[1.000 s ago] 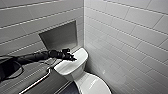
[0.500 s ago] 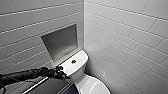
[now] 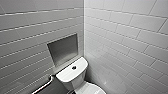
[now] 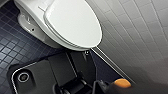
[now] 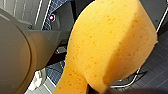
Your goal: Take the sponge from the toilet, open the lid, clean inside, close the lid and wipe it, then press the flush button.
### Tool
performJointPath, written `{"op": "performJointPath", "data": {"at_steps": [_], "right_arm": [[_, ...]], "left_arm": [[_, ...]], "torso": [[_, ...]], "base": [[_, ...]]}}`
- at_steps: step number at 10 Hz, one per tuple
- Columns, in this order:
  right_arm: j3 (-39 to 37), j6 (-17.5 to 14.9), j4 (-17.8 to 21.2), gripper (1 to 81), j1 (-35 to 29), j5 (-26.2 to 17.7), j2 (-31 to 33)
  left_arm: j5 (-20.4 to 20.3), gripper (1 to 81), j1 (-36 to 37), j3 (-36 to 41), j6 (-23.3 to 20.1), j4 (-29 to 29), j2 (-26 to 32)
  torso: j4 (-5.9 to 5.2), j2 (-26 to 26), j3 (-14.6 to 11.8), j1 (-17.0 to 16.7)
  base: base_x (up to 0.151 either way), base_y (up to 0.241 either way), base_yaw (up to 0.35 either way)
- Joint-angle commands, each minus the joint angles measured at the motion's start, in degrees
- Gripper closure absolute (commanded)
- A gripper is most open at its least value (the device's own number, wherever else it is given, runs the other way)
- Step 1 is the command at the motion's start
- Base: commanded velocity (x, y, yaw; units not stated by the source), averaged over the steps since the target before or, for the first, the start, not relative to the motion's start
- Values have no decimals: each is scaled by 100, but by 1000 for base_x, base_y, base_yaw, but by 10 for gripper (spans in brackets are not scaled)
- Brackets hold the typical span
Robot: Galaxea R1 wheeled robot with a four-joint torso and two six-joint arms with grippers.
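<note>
While the lid point(image 4: 75, 22) lies down over the bowl of the toilet point(image 4: 27, 11), the right gripper point(image 5: 97, 89) is clamped on the orange sponge point(image 5: 110, 42), pinching one end so that it folds, above the dark floor point(image 5: 155, 60). A round button point(image 3: 74, 67) sits on the tank point(image 3: 66, 76) top, beside a grab bar point(image 3: 45, 85) on the tiled wall point(image 3: 25, 37).

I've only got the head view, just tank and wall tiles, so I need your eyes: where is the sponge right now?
Observer: The orange sponge shows close up in the right wrist view, in the air and not resting on the toilet. I cannot tell which arm holds it.
Operator: Is the lid up yet?
Observer: No. In the left wrist view the lid lies shut, flat over the seat.
</note>
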State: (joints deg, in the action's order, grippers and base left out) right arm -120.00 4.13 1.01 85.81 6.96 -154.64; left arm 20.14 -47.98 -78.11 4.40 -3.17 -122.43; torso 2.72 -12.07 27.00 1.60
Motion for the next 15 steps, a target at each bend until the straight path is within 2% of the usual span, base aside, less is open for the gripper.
{"op": "performJointPath", "data": {"at_steps": [1,4,5,7,10,12,13,15], "right_arm": [[66,0,-102,811,-41,-397,106],[5,0,-75,811,2,-406,45],[-117,0,-49,811,20,-406,-8],[-434,9,-48,811,46,-415,-183],[-699,9,-84,811,55,-415,-351],[-743,8,-110,811,55,-415,-395],[-795,0,-110,811,55,-415,-430],[-953,0,-110,811,64,-441,-640]], "left_arm": [[-1125,811,-1541,-379,-27,1248,-176],[-1574,811,-2316,-1855,-36,1353,-1089],[-1592,811,-2509,-2259,-36,1398,-1361],[-1741,811,-2791,-3069,-36,1416,-1934],[-1741,811,-3046,-4036,-36,1416,-2708],[-1741,811,-3160,-4493,-27,1363,-2998],[-1741,811,-3195,-4713,-27,1345,-3147],[-1741,811,-3310,-5414,-27,1336,-3603]], "torso": [[0,0,4,0],[0,-2,-29,-5],[0,-2,-253,-7],[0,-2,-352,-9],[0,-9,-707,-15],[0,-15,-931,-18],[0,-15,-776,-19],[0,-22,-837,-31]], "base": [[0,0,0],[0,0,0],[0,0,0],[0,0,0],[0,0,0],[0,0,0],[0,0,0],[0,0,0]]}}
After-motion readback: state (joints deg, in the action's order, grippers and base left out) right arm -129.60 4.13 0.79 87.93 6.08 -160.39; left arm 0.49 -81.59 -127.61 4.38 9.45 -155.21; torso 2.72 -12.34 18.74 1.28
